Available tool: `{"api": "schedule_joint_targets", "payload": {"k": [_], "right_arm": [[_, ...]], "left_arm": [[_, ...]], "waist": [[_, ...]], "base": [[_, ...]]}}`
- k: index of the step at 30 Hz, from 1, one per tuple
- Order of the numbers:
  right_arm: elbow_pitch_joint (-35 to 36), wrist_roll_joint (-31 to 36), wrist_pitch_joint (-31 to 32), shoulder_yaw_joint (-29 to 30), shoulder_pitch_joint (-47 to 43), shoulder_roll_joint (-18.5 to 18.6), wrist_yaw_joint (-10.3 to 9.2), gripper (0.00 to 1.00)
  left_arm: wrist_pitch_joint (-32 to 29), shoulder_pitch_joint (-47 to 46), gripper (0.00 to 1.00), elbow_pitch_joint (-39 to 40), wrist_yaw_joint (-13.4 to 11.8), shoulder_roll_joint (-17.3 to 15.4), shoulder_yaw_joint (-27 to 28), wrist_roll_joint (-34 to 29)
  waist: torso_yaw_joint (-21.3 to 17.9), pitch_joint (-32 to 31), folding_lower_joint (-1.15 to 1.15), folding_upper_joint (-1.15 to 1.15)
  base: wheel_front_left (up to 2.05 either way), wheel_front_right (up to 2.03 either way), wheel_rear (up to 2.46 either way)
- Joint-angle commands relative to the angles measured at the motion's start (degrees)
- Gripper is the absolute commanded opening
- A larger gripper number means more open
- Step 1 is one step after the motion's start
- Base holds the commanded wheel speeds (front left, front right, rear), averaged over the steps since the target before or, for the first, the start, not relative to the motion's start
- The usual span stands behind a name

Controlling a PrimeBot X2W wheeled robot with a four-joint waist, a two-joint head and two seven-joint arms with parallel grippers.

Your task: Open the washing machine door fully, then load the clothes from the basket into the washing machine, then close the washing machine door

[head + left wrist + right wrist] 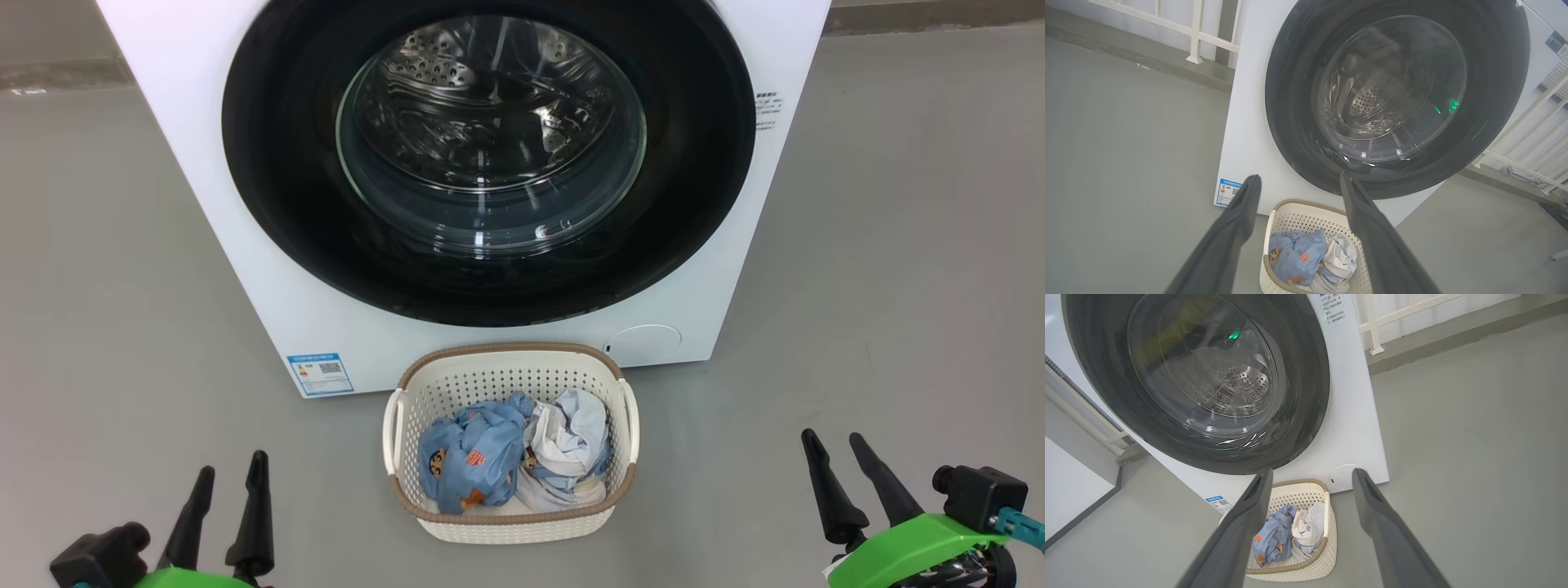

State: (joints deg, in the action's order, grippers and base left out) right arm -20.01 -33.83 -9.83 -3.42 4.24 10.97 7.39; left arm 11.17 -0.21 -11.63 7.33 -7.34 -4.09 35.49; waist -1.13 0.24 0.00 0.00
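Head view, looking down at a grey floor (pixel 98 286): a white front-loading washing machine (pixel 245 269) stands at the top centre. Its round door (pixel 286 204), a wide glossy black rim around a bulging glass window, lies flat against the front and looks shut. The steel drum (pixel 457 73) shows through the glass. A small blue label (pixel 320 373) sits low on the machine's left, and a round white cap (pixel 645 345) sits low on its right. Just in front of the machine, on the floor, is a cream perforated basket (pixel 506 351) with a brown rim. The clothes (pixel 510 457) lie bunched inside it, a blue printed piece on the left and a white and pale blue piece on the right. The left tool (pixel 233 462) is at the lower left and the right tool (pixel 832 435) at the lower right. Each has its two dark fingers spread, holds nothing, and is well apart from the basket. Left wrist view: the left tool (pixel 1300 177) points towards the machine with its fingers wide and nothing between them. The basket (pixel 1306 204) and the clothes (pixel 1310 259) lie below and between the fingers, and the door (pixel 1290 102) lies beyond. A white railing (pixel 1196 32) stands behind the machine at the upper left. Right wrist view: the right tool (pixel 1312 471) is likewise spread wide and empty. The basket (pixel 1298 482) of clothes (pixel 1286 535) is near the left finger, the round cap (pixel 1345 476) shows between the fingertips, and the door (pixel 1306 396) is above. Whether the door is fully latched cannot be told from this slanted angle.
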Motion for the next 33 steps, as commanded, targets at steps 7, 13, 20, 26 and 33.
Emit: {"api": "schedule_joint_targets", "payload": {"k": [7,13,20,26,33], "right_arm": [[2.0,5.4,-1.9,-0.2,1.4,1.7,0.09,1.00],[2.3,9.0,-2.8,-0.1,1.6,2.0,0.10,1.00],[2.5,12.2,-3.7,0.1,1.8,2.3,0.10,1.00],[2.6,12.4,-3.8,0.8,1.7,1.9,0.10,1.00],[2.7,12.5,-3.9,1.1,1.6,1.6,0.10,1.00]], "left_arm": [[1.9,-2.0,1.00,1.2,0.1,-1.8,1.6,-5.1],[2.9,-2.1,1.00,1.0,0.1,-2.2,1.4,-8.3],[3.8,-2.5,1.00,0.4,0.2,-2.7,1.2,-10.9],[3.8,-2.7,1.00,-0.5,0.2,-2.8,1.1,-10.1],[3.8,-2.9,1.00,-1.5,0.2,-2.9,1.4,-10.0]], "waist": [[-0.3,0.0,0.00,0.00],[-0.5,0.3,0.00,0.00],[-0.7,0.8,0.00,0.00],[-0.8,1.0,0.00,0.00],[-0.9,1.0,0.00,0.00]], "base": [[0.00,0.00,0.00],[0.00,0.00,0.00],[0.00,0.00,0.00],[0.00,0.00,0.00],[0.00,0.00,0.00]]}}
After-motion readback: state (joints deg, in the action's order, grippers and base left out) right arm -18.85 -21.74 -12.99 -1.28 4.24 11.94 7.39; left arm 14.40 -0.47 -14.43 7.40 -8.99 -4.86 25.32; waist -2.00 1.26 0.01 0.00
